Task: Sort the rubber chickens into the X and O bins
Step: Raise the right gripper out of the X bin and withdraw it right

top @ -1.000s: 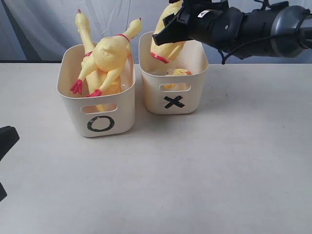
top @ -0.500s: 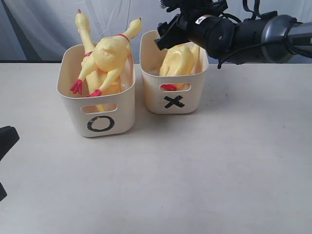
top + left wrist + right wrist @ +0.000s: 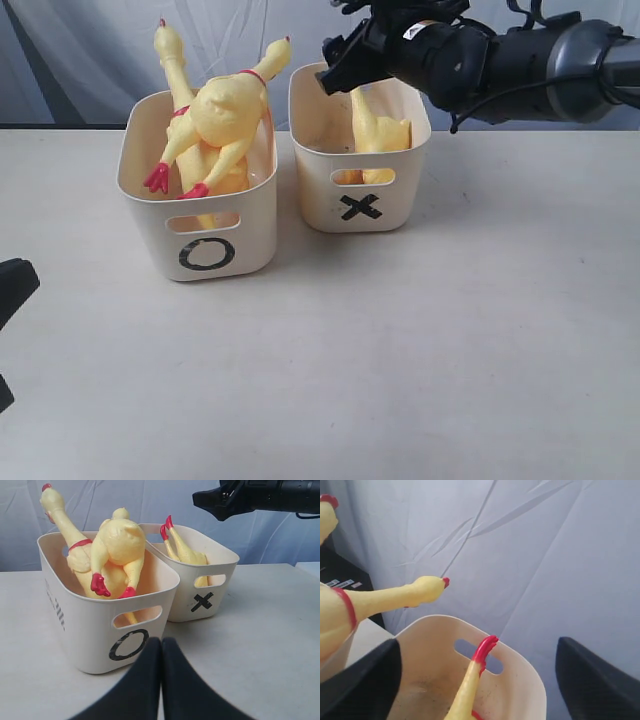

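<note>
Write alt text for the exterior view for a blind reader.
The right end effector hovers over the X bin, which holds a yellow rubber chicken. Beside it, on the left, the O bin holds long rubber chickens with necks sticking out. Both cream bins stand on a pale table.

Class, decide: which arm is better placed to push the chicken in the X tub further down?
Right. Its open black gripper hangs just above the cream plastic X tub, over the yellow rubber chicken with red feet up. The shut left gripper hovers before the O tub.
</note>
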`<state>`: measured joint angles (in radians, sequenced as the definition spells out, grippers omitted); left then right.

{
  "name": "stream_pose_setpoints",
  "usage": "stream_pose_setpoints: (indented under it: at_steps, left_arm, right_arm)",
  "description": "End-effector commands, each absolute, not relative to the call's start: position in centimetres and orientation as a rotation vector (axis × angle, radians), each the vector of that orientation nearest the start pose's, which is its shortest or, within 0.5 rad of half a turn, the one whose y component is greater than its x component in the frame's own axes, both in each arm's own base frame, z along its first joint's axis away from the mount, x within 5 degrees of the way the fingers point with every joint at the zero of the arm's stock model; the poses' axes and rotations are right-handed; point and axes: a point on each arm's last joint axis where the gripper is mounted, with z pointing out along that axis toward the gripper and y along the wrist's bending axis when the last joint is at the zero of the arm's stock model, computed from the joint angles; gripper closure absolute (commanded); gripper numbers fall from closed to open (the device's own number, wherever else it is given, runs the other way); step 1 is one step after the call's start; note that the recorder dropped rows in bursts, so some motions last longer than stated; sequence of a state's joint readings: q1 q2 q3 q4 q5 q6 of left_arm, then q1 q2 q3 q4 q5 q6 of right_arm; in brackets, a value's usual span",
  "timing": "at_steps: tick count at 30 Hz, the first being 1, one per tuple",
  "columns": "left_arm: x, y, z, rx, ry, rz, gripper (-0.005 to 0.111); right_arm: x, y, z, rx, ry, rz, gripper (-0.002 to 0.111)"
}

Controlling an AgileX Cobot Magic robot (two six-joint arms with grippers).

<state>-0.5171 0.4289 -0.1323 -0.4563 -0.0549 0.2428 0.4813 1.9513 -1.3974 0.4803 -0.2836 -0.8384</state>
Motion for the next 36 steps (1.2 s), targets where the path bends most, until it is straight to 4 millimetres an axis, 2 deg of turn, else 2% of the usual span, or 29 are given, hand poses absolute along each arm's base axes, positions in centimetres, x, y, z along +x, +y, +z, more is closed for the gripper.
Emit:
stream_pose_setpoints:
  at_steps: [1, 2, 3, 5, 13, 36]
  left_arm:
    - [8.6, -4.7, 23.0, 0.245, 1.742, -0.524, 0.107]
    - [8.6, -4.7, 23.0, 0.245, 1.742, -0.524, 0.107]
    - [8.6, -4.7, 23.0, 0.245, 1.742, -0.524, 0.107]
    - [8.6, -4.7, 23.0, 0.245, 1.742, -0.524, 0.107]
    - [8.6, -4.7, 23.0, 0.245, 1.742, -0.524, 0.107]
    - [8.6, -4.7, 22.9, 0.260, 1.748, -0.517, 0.107]
  right_arm:
    - [40.9, 20.1, 27.7, -0.622, 1.677, 0.015, 0.044]
    - [40.7, 20.1, 27.9, -0.633, 1.689, 0.029, 0.054]
    - [40.4, 20.2, 28.2, -0.652, 1.704, 0.045, 0.068]
    - [39.8, 20.2, 28.6, -0.687, 1.733, 0.076, 0.106]
    - [37.6, 20.3, 30.1, -0.759, 1.843, 0.218, 0.107]
    - [37.5, 20.3, 30.2, -0.744, 1.852, 0.239, 0.107]
